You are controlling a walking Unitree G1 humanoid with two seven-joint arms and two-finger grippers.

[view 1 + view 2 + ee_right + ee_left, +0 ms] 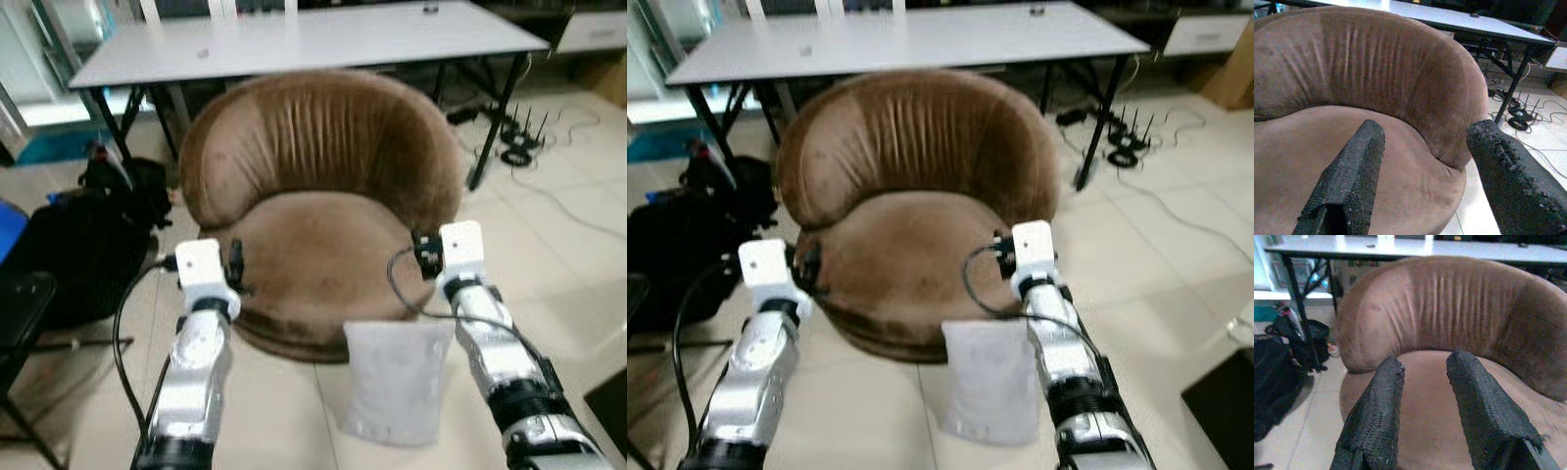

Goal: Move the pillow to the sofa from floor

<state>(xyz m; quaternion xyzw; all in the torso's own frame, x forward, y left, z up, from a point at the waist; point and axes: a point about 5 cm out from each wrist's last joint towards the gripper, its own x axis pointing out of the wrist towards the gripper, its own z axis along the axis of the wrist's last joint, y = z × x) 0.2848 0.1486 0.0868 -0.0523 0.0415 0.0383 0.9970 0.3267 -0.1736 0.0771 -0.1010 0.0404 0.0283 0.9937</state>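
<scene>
Pillow (pixel 395 382) on floor between raised arms, left pincer (pixel 1422 377) and right pincer (pixel 1425 147) parted, empty, facing sofa (pixel 323 176)

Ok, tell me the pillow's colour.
Pale grey pillow, plain, clearest in the left eye view.

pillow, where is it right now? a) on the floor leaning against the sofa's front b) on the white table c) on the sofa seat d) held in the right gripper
a: the pale pillow stands on the tiled floor against the front edge of the brown sofa, between the two arms, and both grippers are open over the seat, holding nothing.
</scene>
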